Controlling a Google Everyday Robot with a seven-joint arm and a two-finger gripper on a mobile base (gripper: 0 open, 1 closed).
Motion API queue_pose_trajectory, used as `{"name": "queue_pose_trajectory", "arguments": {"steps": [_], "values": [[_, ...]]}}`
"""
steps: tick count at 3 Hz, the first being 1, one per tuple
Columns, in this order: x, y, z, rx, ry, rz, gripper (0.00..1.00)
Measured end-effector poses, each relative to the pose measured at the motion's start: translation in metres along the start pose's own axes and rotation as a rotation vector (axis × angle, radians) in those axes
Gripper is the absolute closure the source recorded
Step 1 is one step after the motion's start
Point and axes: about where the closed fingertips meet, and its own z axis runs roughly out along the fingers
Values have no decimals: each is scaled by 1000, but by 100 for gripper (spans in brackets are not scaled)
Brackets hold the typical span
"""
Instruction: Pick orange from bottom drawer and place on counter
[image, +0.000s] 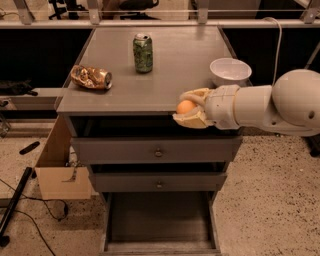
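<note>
My gripper (186, 108) comes in from the right on a white arm and is shut on the orange (186, 106), a small round fruit held between its tan fingers (192, 120). It hangs at the front edge of the counter (150, 75), right of centre, level with the grey top. The bottom drawer (159, 220) stands pulled open below, its dark floor bare.
On the counter stand a green soda can (143, 53) at the back centre, a shiny gold-brown crushed can (91, 77) at the left and a white bowl (230, 71) at the right, just behind my wrist. Two shut knobbed drawers (157, 150) sit above the open one. A cardboard box (55, 170) stands left of the cabinet.
</note>
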Motion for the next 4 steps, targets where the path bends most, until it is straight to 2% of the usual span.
{"name": "queue_pose_trajectory", "arguments": {"steps": [1, 2, 3, 4], "values": [[0, 0, 0, 0, 0, 0, 100], [-24, -15, 25, -36, -43, -13, 100], [-47, -50, 62, -47, -91, 9, 100], [-50, -80, 100, -29, -108, 70, 100]]}}
